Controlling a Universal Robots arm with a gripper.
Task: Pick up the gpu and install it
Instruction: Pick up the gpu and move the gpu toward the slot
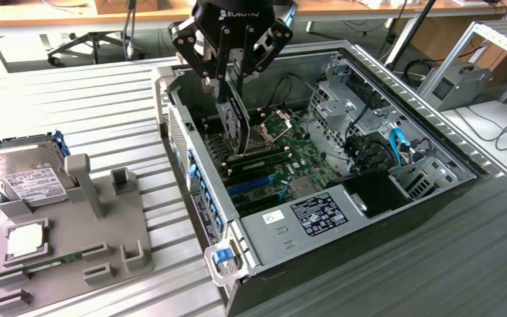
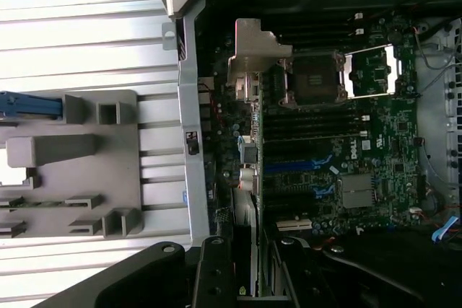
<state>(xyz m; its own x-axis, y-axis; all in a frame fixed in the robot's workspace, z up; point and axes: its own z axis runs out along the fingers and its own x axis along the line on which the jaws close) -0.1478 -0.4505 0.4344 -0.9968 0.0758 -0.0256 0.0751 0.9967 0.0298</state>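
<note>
Black multi-link gripper [image 1: 229, 84] on the arm is clamped on the gpu [image 1: 236, 125], a thin dark card seen edge-on with a silver metal end bracket; fingers pinch its upper edge. Card hangs roughly upright, slightly tilted, inside the open grey metal computer case [image 1: 236, 228], which lies on its side on the slatted metal table [image 1: 77, 105]. Lower edge of the card is still well above the green motherboard [image 1: 302, 155], just beside the open silver CPU socket [image 1: 276, 122] and above the black and blue expansion slots [image 1: 258, 181]. In the wrist view the gripper [image 2: 253, 268] frames the gpu [image 2: 253, 55] from both sides, the bracket end sitting near the case wall next to the CPU socket [image 2: 317, 81]. On the exterior view's left, well apart from the case, a grey moulded fixture tray [image 1: 103, 218] holds a silver boxy hard drive with white label [image 1: 26, 175], a square silver processor chip [image 1: 26, 241] and a narrow green RAM stick [image 1: 53, 265]. Blue plastic latch [image 1: 227, 254] sits on the case's near corner.
</note>
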